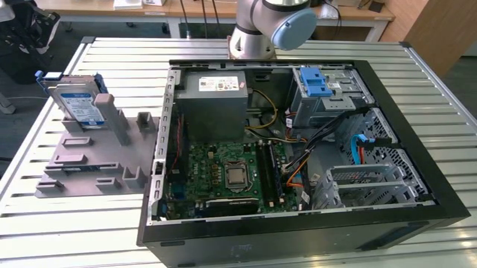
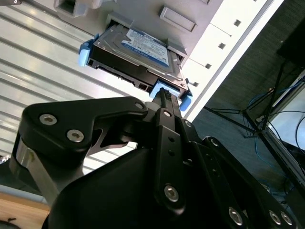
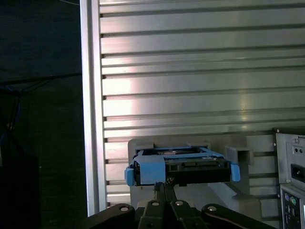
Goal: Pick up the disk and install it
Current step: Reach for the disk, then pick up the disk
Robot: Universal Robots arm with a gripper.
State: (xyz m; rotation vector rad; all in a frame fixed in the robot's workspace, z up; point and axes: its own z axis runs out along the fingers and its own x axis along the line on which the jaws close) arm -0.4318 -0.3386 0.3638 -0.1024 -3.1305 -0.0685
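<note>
- A computer case (image 1: 417,184) is lying open on a slatted metal table (image 1: 127,53), with its inside facing up.
- A grey fixture (image 1: 97,162) with moulded slots is sitting on the table just beside the case, on the exterior view's left.
- The disk (image 1: 78,106) is standing on its edge in a slot at the far end of that fixture, leaning slightly back. Its blue-and-white label is facing the near side, and blue rails are showing along its sides.
- Inside the case, a grey power supply (image 1: 212,106) is occupying the far part and a green motherboard (image 1: 223,167) is lying nearer. A blue latch (image 1: 316,84) is sitting on the far bay on the exterior view's right, and a metal drive cage (image 1: 372,184) is standing nearer on that side.
- The robot arm (image 1: 268,28) is rising from the far edge of the table, behind the case.
- In the first wrist view, the gripper (image 3: 164,186) is pointing toward the disk (image 3: 181,167), which is resting in the fixture (image 3: 238,155) with the table slats (image 3: 190,71) stretching beyond it.
- In the second wrist view, the gripper (image 2: 164,95) is lining up with a blue rail at one end of the disk (image 2: 138,52).
- The fingers are lying together, with nothing between them.
- Whether the fingertips are touching the disk cannot be told.
</note>
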